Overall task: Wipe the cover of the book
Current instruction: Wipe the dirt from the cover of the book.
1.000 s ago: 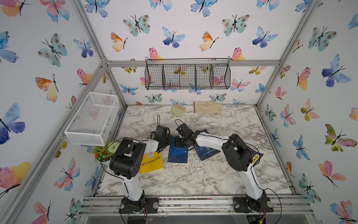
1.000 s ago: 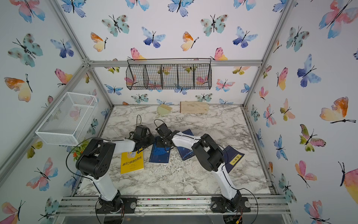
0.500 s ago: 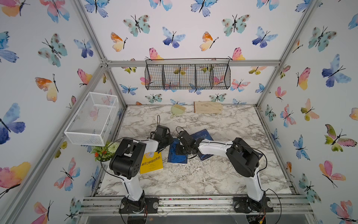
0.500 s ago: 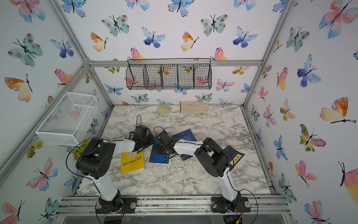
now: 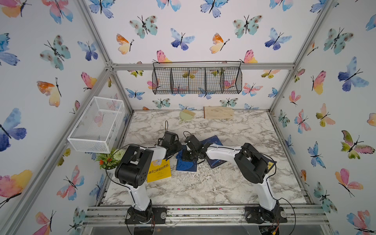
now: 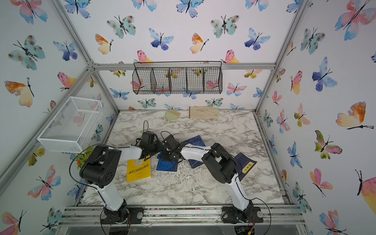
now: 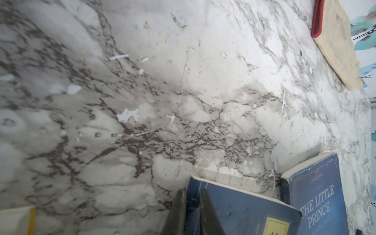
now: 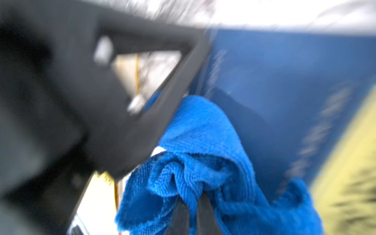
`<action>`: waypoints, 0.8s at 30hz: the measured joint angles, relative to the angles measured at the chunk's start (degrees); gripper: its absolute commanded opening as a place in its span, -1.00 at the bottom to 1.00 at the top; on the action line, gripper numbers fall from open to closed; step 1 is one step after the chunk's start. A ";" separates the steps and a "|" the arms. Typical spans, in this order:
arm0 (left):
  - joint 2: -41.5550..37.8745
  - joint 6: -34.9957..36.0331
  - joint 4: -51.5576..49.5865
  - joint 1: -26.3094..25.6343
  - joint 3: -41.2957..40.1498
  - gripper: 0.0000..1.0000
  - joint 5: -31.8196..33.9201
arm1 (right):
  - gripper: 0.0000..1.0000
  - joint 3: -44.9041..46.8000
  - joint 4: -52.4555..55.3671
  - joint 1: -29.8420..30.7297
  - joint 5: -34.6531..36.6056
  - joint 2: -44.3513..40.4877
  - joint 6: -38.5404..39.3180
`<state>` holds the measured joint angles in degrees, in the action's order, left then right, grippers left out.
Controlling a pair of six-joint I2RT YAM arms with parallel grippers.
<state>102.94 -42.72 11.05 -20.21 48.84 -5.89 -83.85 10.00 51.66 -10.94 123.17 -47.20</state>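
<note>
Since the right tool [image 8: 192,201] is clamped on a bunched blue microfibre cloth [image 8: 203,132] over the dark blue paperback book [image 7: 244,207] mid-tabletop [image 5: 203,187], long, flat strokes seem best. The closed left tool [image 7: 192,194] pins the book's corner against sliding.

White-grey marble-pattern tabletop [image 5: 223,183], scuffed. Flat on it: yellow paperback [image 5: 158,172], dark blue book [image 5: 192,167] at centre, blue "The Little Prince" book [image 5: 213,140] just beside it, navy book with yellow label [image 5: 271,164]. Far edge: green hand brush [image 5: 187,115], pale wooden board [image 5: 218,112].
</note>
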 measured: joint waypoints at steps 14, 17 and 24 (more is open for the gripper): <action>0.00 0.00 0.02 0.00 0.00 -0.72 -0.02 | -0.97 5.46 -3.41 3.23 4.22 -3.06 -1.68; 0.00 0.02 0.02 0.00 0.00 -0.72 -0.02 | -0.98 4.15 -3.67 5.97 4.52 -2.01 -1.90; 0.00 0.00 0.02 0.00 0.00 -0.72 -0.02 | -0.98 3.67 -2.80 6.36 6.08 -1.95 -1.66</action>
<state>102.94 -42.72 11.07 -20.21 48.84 -5.91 -80.18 7.20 58.02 -4.86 121.23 -48.86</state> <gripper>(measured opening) 0.143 0.074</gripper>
